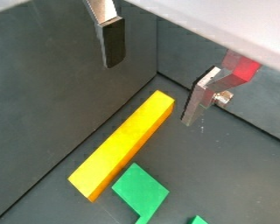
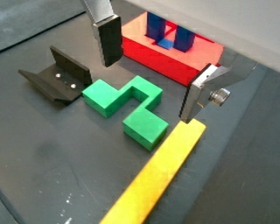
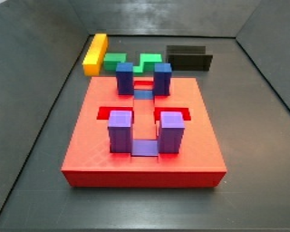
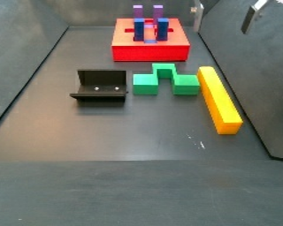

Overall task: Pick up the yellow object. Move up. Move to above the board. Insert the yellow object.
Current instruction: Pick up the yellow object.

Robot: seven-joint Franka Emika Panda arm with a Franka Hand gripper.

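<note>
The yellow object (image 4: 219,99) is a long bar lying flat on the dark floor to the right of the green block. It also shows in both wrist views (image 1: 125,144) (image 2: 154,179) and in a side view (image 3: 97,53). The board (image 3: 141,145) is a red slab with purple and blue posts, seen in both side views (image 4: 123,48) and in a wrist view (image 2: 166,61). My gripper (image 4: 222,22) is open and empty, high above the bar's end nearest the board. Its jaws stand wide apart in both wrist views (image 1: 150,92) (image 2: 149,87).
A green notched block (image 4: 168,81) lies between the yellow bar and the fixture (image 4: 100,86), and shows in a wrist view (image 2: 125,101). The fixture also shows there (image 2: 55,77). Grey walls enclose the floor on all sides.
</note>
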